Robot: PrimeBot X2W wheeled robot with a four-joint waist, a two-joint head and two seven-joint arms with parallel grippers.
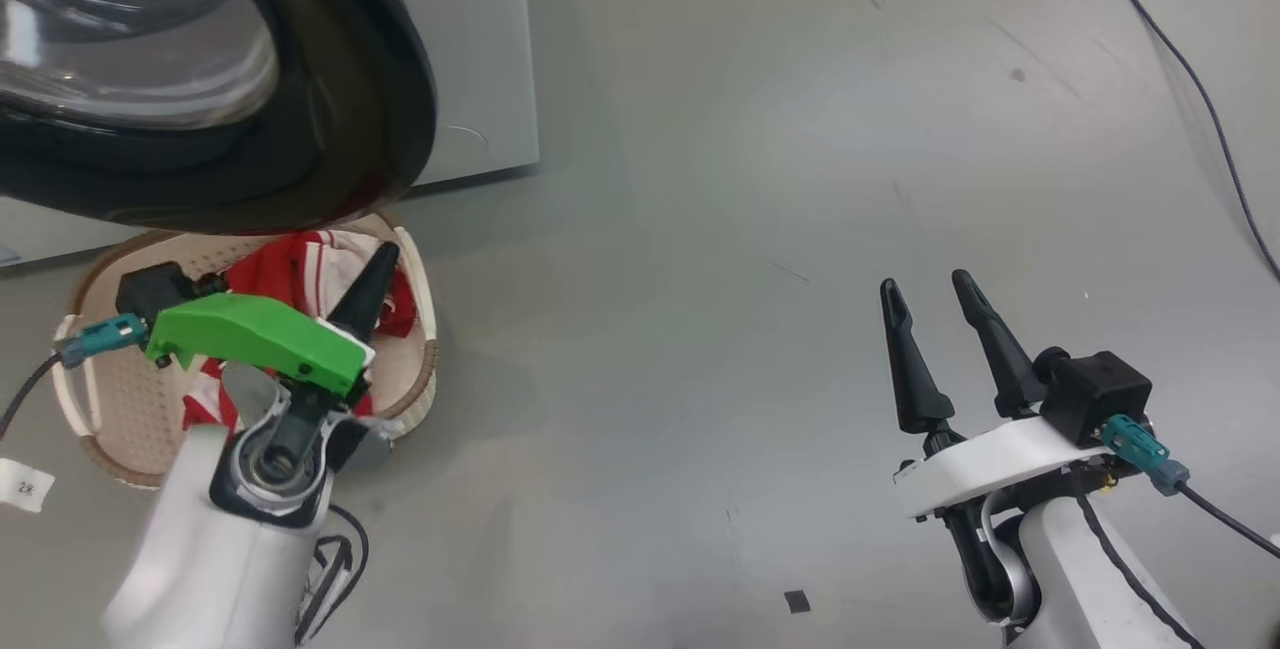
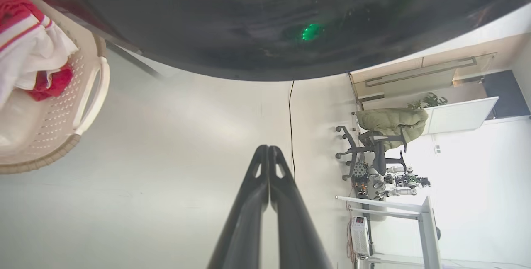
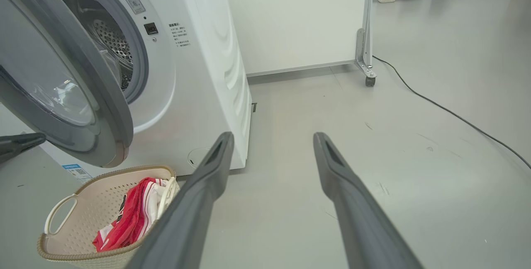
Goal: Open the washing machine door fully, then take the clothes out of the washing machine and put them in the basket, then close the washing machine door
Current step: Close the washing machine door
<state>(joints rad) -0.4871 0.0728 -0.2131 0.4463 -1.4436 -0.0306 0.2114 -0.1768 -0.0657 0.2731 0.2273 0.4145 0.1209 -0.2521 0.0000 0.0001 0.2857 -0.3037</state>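
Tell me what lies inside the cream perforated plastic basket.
Red garments with white stripes lie in the cream perforated plastic basket; whatever is beneath them is covered.

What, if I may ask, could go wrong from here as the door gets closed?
1. The left gripper, shut, sits close beneath the black rim of the washing machine door; lifting it carelessly could knock the door.
2. The door hangs over the basket, so its swing might brush the basket's rim or the clothes in it.
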